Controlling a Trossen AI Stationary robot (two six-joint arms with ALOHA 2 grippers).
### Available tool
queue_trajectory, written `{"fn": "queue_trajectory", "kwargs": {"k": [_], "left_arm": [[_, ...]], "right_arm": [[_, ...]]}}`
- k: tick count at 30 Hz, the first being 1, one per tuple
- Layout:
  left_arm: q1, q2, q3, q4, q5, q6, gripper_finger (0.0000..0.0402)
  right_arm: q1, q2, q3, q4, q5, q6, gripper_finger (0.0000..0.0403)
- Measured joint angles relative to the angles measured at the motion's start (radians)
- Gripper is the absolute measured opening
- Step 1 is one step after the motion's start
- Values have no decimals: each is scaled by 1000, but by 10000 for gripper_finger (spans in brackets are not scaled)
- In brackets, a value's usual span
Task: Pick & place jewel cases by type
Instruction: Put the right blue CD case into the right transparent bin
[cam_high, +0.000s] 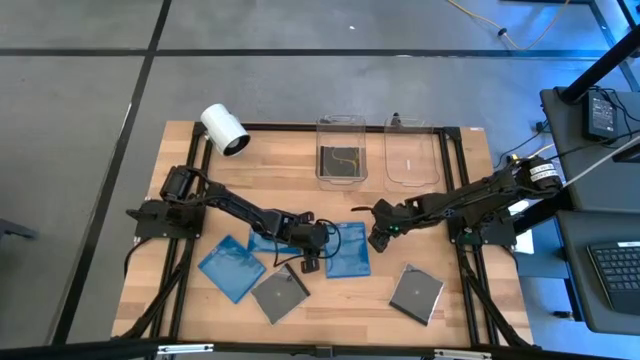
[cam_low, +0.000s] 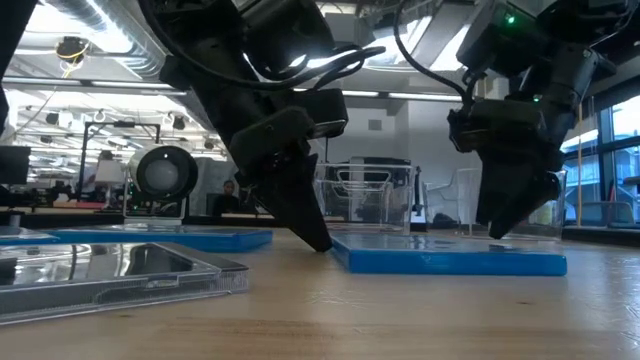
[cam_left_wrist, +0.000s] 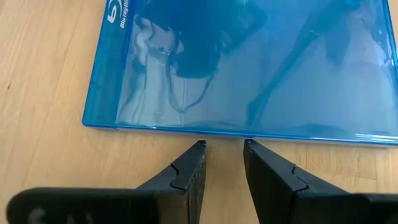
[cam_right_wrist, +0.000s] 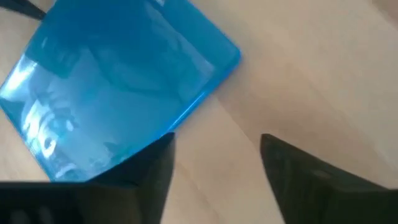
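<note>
- The translucent blue square plastic jewel case (cam_high: 348, 250) lies flat on the wooden worktop (cam_high: 200, 300) between my two grippers, so either can work its edges.
- My left gripper (cam_left_wrist: 222, 149) rests at its near edge, fingers slightly apart and clamped on nothing; I judge it braces the case.
- My right gripper (cam_right_wrist: 214, 146) hovers at the opposite corner, fingers spread wide, holding nothing.
- Two more blue cases (cam_high: 232, 266) and two dark grey cases (cam_high: 280, 293) lie nearby, unsorted.
- One clear rectangular plastic bin (cam_high: 341, 124) holds a dark case; the other bin (cam_high: 414, 128) looks empty, probably awaiting blues.
</note>
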Motion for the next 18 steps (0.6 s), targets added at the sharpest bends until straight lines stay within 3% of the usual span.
{"fn": "queue_trajectory", "kwargs": {"k": [6,9,18], "left_arm": [[0,0,0,0,0,-1,103],[0,0,0,0,-1,-29,102],[0,0,0,5,-2,-69,102]], "right_arm": [[36,9,0,53,38,75,297],[42,31,0,52,31,177,300],[44,109,5,100,29,233,286]]}}
